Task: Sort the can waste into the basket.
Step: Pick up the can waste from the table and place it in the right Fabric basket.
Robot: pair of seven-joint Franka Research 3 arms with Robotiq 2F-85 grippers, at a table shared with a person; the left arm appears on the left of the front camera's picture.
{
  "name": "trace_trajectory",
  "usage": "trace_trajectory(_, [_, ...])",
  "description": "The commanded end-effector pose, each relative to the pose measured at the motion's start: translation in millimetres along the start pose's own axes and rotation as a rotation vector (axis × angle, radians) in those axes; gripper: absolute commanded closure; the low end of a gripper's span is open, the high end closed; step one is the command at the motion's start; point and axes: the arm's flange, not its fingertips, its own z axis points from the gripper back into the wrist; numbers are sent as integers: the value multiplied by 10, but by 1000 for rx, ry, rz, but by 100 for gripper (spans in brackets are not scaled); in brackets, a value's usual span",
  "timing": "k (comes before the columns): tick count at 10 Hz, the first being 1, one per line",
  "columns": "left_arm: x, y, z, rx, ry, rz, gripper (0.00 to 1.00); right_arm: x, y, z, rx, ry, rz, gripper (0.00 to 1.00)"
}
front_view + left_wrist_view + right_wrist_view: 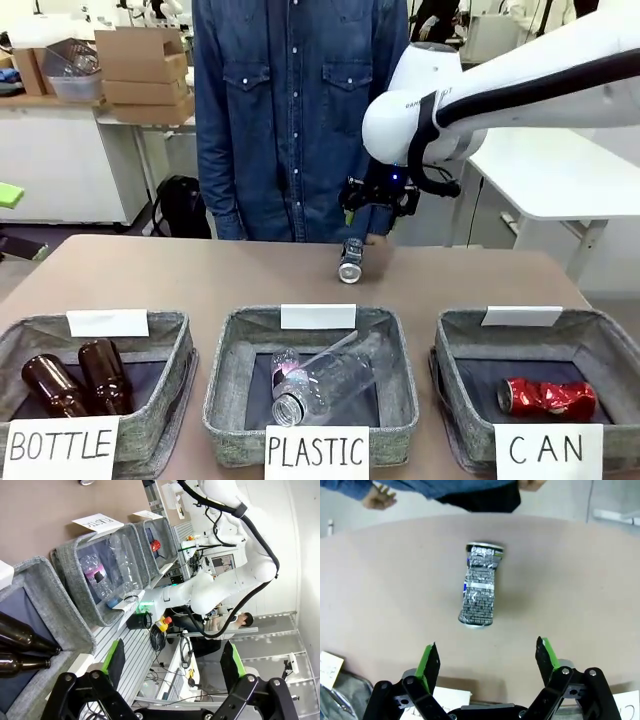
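A crushed black-and-blue Pepsi can [351, 260] lies on its side near the table's far edge, in front of the person. My right gripper [376, 206] hovers above it, open, with the can [481, 586] lying ahead of its green-padded fingers [429, 662] and apart from them. A crushed red can [547, 397] lies inside the grey basket signed "CAN" [590, 320] at the front right. My left gripper [174, 662] is open and holds nothing; far beyond it the left wrist view catches the red can [155, 545].
The middle basket signed "PLASTIC" [225, 370] holds clear bottles [325, 380]. The left basket signed "BOTTLE" [30, 330] holds two brown bottles [80, 380]. A person in a denim shirt [290, 110] stands at the far edge, hands [379, 497] near the table rim.
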Motion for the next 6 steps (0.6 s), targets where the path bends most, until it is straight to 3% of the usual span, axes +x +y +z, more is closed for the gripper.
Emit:
trace_trajectory(1, [-12,-25,1,-4,2,6,0,142,342,-516,-80,38,-7,0])
trace_trajectory(2, [-12,-25,1,-4,2,6,0,200,409,-667,-116,24,-43,0])
trace_trajectory(6, [-12,-25,1,-4,2,6,0,249,407,-1133,-164,158,-52,0])
